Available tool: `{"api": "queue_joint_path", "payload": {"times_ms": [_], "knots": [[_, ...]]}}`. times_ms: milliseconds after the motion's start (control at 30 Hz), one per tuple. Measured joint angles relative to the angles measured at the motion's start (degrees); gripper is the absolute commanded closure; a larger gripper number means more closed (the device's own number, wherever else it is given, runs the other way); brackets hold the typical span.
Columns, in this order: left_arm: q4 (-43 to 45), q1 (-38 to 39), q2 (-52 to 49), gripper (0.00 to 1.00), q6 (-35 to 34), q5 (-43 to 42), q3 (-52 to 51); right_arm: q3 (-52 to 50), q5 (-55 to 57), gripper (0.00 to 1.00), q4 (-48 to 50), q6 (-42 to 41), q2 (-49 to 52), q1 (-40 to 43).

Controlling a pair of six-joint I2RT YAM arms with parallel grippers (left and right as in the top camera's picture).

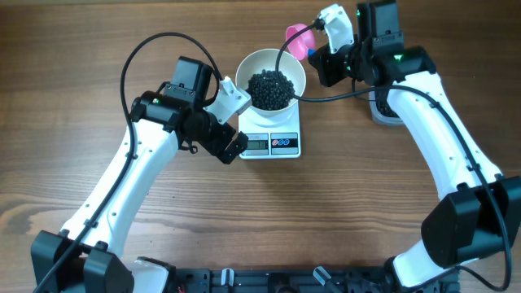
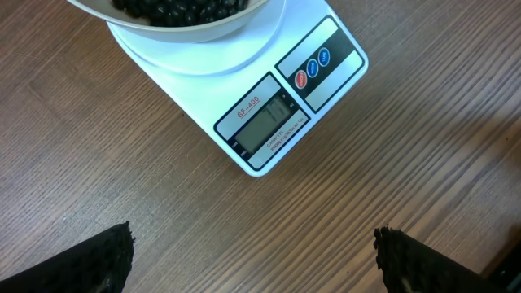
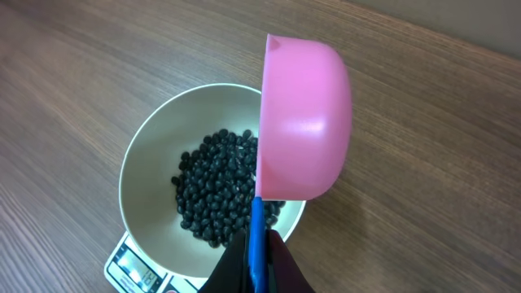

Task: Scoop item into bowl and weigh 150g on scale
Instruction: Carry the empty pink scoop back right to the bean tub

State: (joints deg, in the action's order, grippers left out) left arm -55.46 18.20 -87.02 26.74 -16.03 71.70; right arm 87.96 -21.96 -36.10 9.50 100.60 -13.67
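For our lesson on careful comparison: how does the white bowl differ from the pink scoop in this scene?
The bowl is white; the scoop is pink. The bowl sits upright on the scale; the scoop is tipped on its side, held near the bowl's rim by the right tool. The bowl holds black beans; the scoop's inside is hidden. Both are round and smooth.

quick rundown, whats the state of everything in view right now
bowl, upright on the scale, part filled
beans, heaped in the bowl
scale, carrying the bowl, display unreadable
pink scoop, tipped on its side by the bowl's rim
left gripper, jaws wide open, holding nothing
right gripper, jaws shut on the scoop's handle
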Motion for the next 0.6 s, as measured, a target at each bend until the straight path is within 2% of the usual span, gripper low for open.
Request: {"api": "queue_joint_path", "payload": {"times_ms": [167,333,600], "knots": [[0.0,0.0,0.0,0.00,0.0,0.0,0.0,0.0,0.7,0.89,0.2,-0.5,0.0,0.0],[0.0,0.0,0.0,0.00,0.0,0.0,0.0,0.0,4.2,0.96,0.6,-1.8,0.0,0.0],[0.0,0.0,0.0,0.00,0.0,0.0,0.0,0.0,5.4,0.95,3.0,-5.4,0.0,0.0]]}}
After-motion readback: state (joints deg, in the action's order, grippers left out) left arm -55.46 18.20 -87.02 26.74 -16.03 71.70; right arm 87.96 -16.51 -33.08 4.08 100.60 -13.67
